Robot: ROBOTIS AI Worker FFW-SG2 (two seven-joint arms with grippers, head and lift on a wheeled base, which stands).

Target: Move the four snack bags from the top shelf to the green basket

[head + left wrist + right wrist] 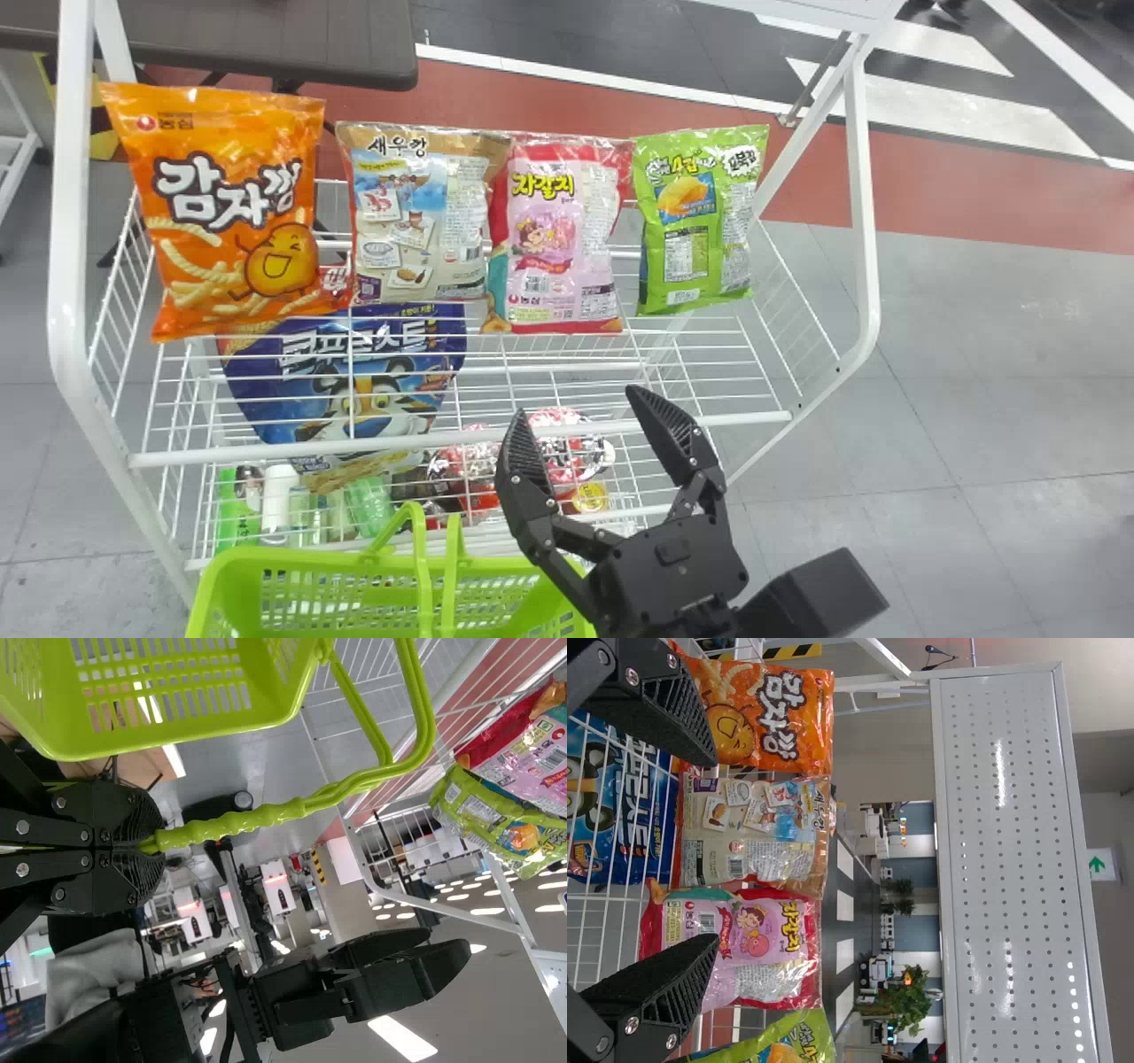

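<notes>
My right gripper (595, 416) stands open in front of the rack, lower than the snack bags. Four bags stand in a row on the top shelf: orange (232, 213), beige (418, 213), pink (560, 235) and green (700, 217). The right wrist view has the open right gripper (713, 850) facing the beige bag (755, 828) and pink bag (735, 943), with nothing held. The green basket (310, 558) is at the bottom of the head view. In the left wrist view my left gripper (152, 843) is shut on the basket's handle (239, 819).
The white wire rack (461, 436) has a front rail between the right gripper and the bags. A blue cereal bag (354, 381) and various packages are on lower levels. A dark table (266, 35) stands behind at the left, and a white perforated panel (1010, 859) rises by the rack.
</notes>
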